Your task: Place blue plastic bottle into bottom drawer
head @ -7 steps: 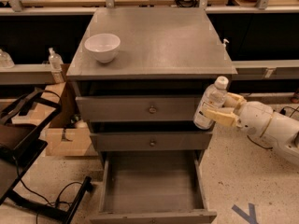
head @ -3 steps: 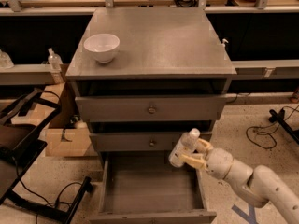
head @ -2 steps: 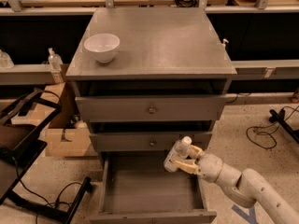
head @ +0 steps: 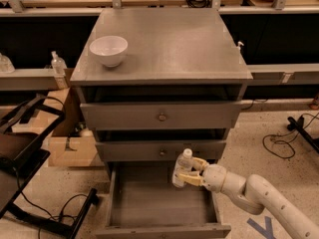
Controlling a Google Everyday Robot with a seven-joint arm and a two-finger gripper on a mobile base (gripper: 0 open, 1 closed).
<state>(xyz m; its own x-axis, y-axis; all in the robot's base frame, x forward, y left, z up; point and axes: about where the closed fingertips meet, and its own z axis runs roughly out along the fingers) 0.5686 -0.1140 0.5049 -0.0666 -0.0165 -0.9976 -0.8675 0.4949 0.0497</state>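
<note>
The blue plastic bottle (head: pixel 182 169), clear with a white cap and white label, is held upright in my gripper (head: pixel 189 173), whose yellowish fingers (head: pixel 195 163) are shut around its middle. My white arm reaches in from the lower right. The bottle hangs over the right part of the open bottom drawer (head: pixel 160 201), which is pulled out and shows a plain grey interior. The bottle stands just in front of the middle drawer's face.
The grey cabinet (head: pixel 164 44) has a white bowl (head: pixel 108 49) on its top left. Two upper drawers with round knobs (head: pixel 162 116) are nearly shut. A cardboard box (head: pixel 67 146) and black frame (head: pixel 30 183) sit left; cables (head: pixel 284 141) lie right.
My gripper has carried the bottle down and left, from beside the cabinet's right edge at top-drawer height to a spot over the open bottom drawer.
</note>
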